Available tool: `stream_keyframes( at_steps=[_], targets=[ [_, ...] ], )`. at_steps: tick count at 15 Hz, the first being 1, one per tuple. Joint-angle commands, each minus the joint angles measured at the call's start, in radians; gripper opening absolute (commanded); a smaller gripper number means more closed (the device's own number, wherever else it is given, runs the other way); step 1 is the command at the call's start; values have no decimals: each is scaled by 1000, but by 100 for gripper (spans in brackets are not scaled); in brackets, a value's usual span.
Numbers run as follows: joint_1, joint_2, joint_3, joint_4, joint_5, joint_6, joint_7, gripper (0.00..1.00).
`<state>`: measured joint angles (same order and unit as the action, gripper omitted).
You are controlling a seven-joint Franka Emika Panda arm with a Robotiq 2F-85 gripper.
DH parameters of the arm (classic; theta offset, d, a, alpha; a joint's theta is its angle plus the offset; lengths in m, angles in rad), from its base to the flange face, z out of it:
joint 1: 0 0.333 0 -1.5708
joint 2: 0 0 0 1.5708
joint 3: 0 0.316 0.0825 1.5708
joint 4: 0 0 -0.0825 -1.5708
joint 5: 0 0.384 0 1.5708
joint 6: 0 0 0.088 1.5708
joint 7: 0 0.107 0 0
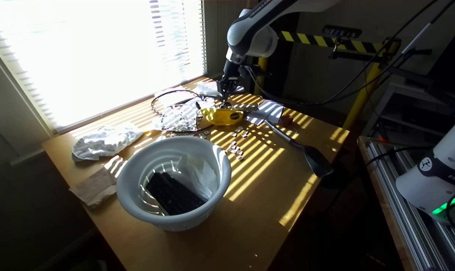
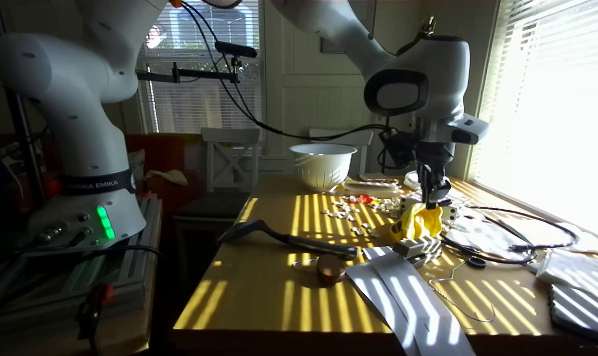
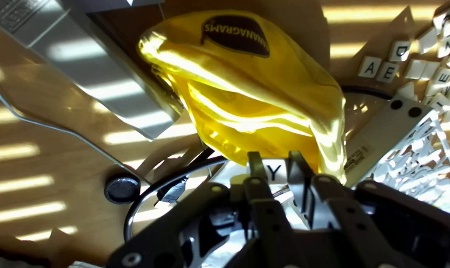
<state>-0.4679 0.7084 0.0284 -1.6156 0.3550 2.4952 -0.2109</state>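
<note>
In an exterior view, at the near left of the wooden table (image 1: 257,195), there stands a white round plastic bowl (image 1: 129,180). Farther, to its right, lies a yellow banana-shaped cloth pouch (image 1: 222,117). In the wrist view, at its open edge, the black fingers (image 3: 298,167) pinch a white square letter tile (image 3: 275,172), marked Y. More to the right lies a dark long-handled spoon (image 1: 313,159).

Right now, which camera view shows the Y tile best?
The wrist view: the Y tile is held between the fingers of the claw, its letter facing the camera and readable. Both exterior views show the claw by the yellow pouch, but I can't make the tile out there.
</note>
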Motion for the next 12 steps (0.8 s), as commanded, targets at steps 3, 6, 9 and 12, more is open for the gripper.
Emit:
stream_keyframes(
  at_steps=[3, 6, 9, 12],
  targets=[
    [-15, 108, 14, 174, 39, -155, -7, 5],
    [-11, 147, 10, 229, 41, -210, 8, 5],
    [-9, 185, 8, 278, 40, -250, 18, 5],
    [-6, 221, 6, 324, 39, -281, 38, 5]
  ],
)
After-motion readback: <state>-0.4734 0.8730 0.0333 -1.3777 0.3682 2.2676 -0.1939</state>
